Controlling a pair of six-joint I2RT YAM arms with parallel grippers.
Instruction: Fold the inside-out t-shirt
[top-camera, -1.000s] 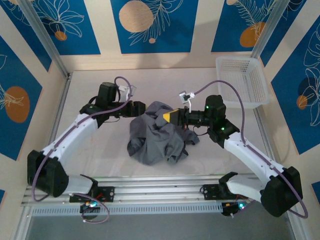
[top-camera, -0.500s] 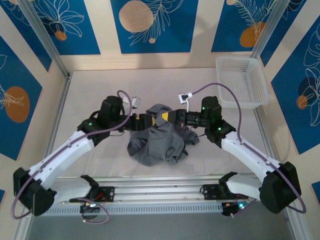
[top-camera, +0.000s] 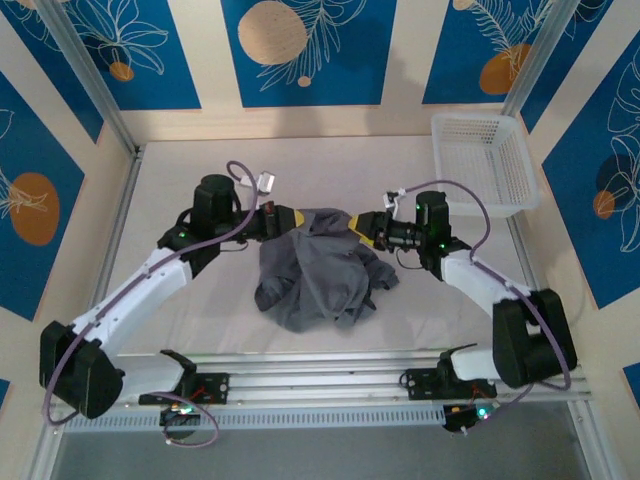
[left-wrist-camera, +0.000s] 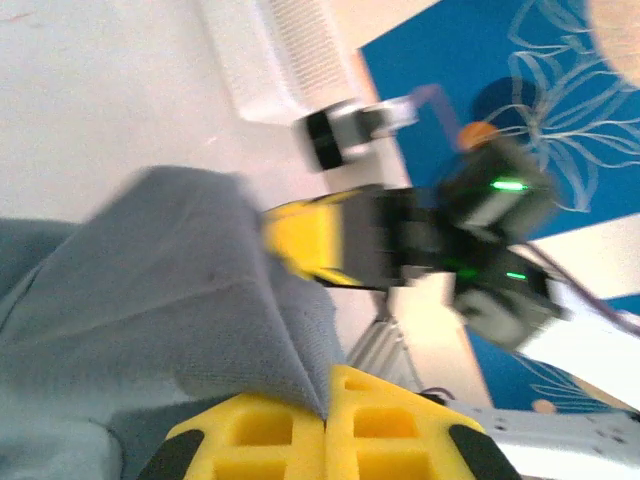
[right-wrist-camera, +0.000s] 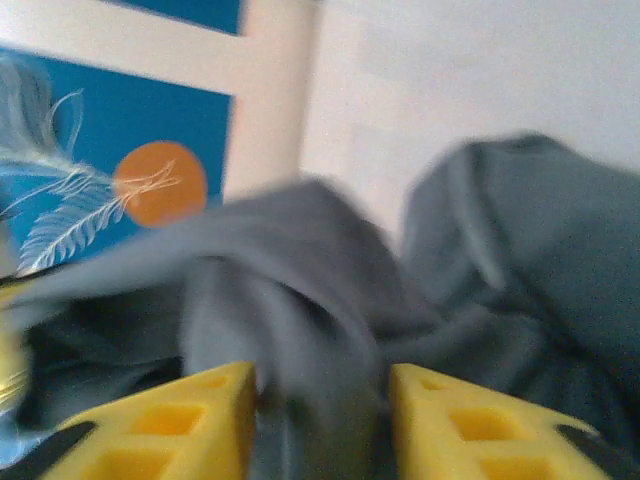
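Blurry slate-grey t-shirt (right-wrist-camera: 520, 250) between two yellow jaws, apart.

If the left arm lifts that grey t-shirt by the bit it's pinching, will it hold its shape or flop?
Probably floppy: the t-shirt lies crumpled in soft folds, so it should sag from the pinch. Likely light: the left gripper, shut on one thin fold, holds up a ridge of cloth. Pushed, it would probably bunch rather than slide.

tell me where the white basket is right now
In the top view the white basket sits at the far right corner of the table, beyond the right gripper and apart from the grey t-shirt.
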